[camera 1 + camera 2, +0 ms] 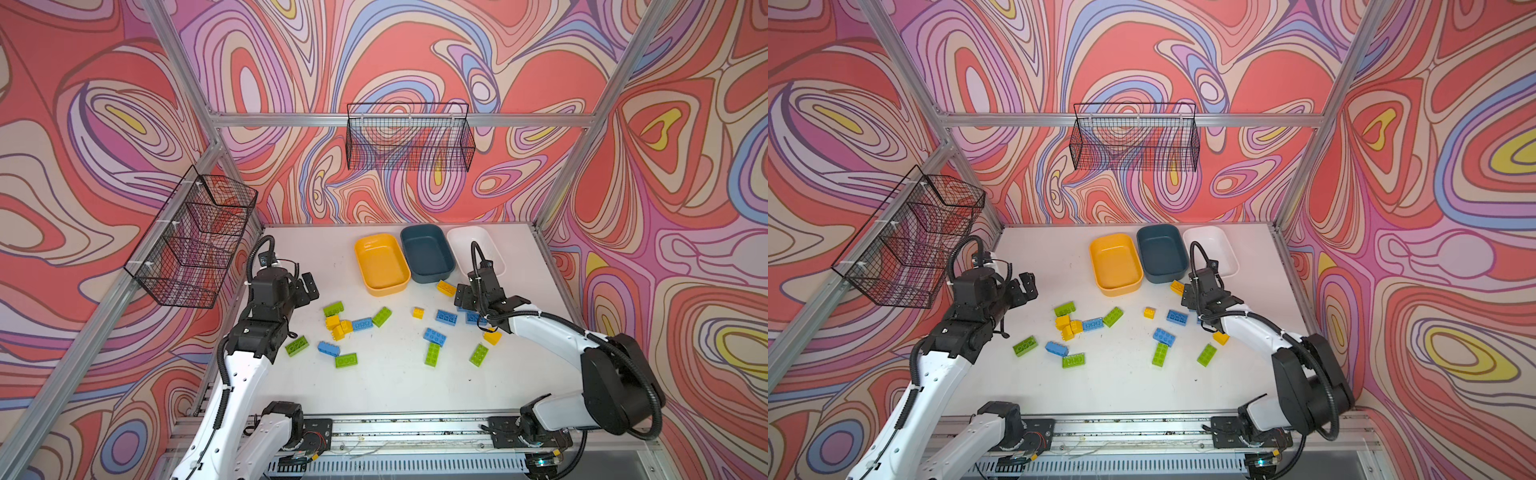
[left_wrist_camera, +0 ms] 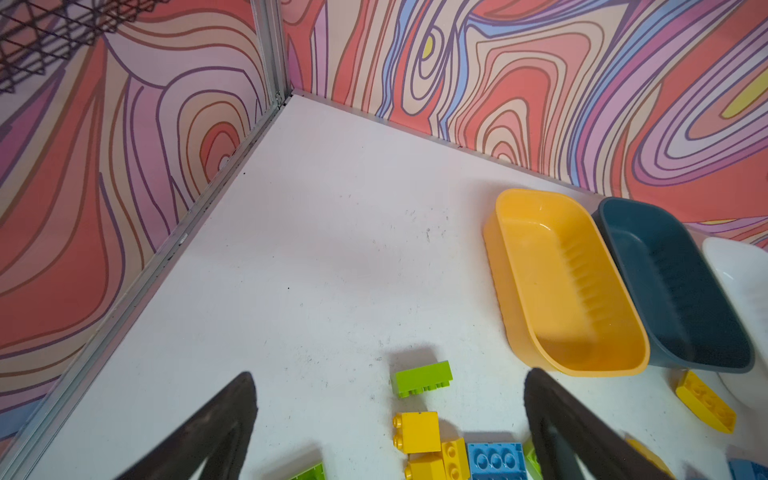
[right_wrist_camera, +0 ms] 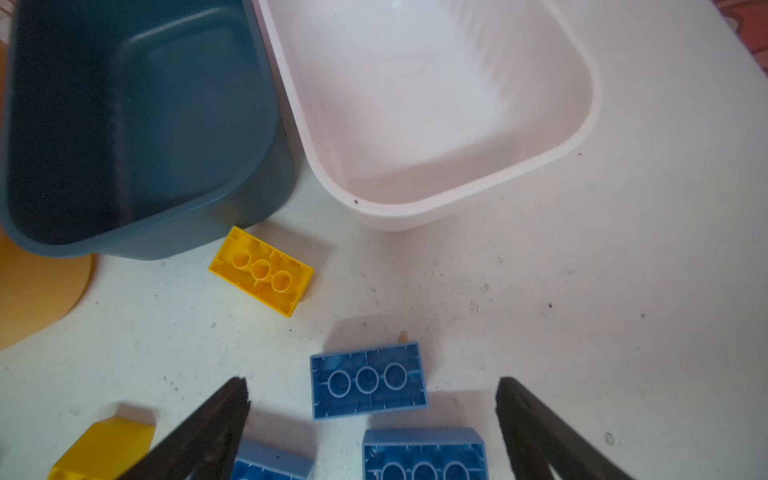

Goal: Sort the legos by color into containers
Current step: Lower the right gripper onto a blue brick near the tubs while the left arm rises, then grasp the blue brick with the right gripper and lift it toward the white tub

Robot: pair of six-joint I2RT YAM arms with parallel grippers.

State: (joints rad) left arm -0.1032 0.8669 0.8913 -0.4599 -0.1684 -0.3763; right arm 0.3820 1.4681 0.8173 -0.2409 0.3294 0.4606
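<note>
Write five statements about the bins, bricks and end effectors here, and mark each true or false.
1. The yellow bin holds several bricks. False: it is empty.
2. The dark blue bin stands between the yellow bin and the white bin. True.
3. The right end effector is shut on a blue brick. False: it is open and holds nothing.
4. A yellow brick lies upside down on the table next to the dark blue bin. True.
5. The left end effector is open and holds nothing. True.
</note>
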